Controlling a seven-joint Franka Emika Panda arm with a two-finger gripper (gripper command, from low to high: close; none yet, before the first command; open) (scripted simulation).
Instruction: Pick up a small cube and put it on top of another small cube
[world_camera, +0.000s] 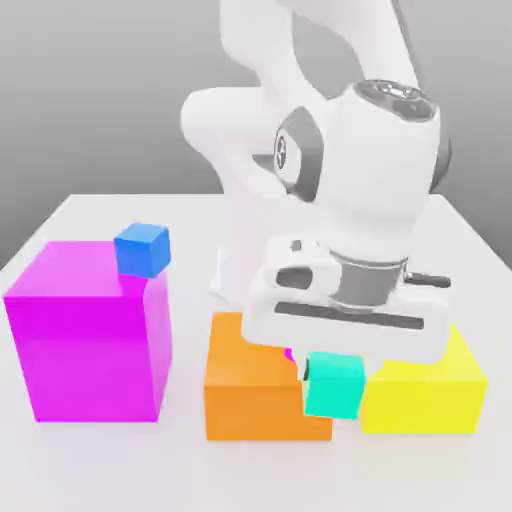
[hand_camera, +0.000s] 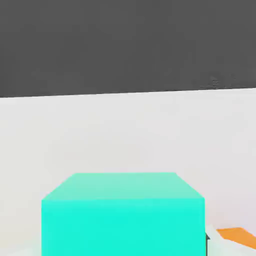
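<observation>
The small teal-green cube (world_camera: 333, 385) is held up in my hand, in front of the gap between a big orange block (world_camera: 250, 385) and a big yellow block (world_camera: 425, 390). My gripper (world_camera: 333, 372) points straight down and is shut on this cube, with the fingers mostly hidden behind it. The same teal cube (hand_camera: 122, 215) looms very close in the hand view. It hangs above the table. A small royal-blue cube (world_camera: 142, 249) stands on the back right corner of a big magenta block (world_camera: 90, 335), at the exterior view's left.
The white table (world_camera: 100, 470) carries the three big blocks close together. The robot's base and arm (world_camera: 300, 120) rise behind the orange block. An orange edge (hand_camera: 237, 234) shows beside the teal cube in the hand view. Open table lies along the front.
</observation>
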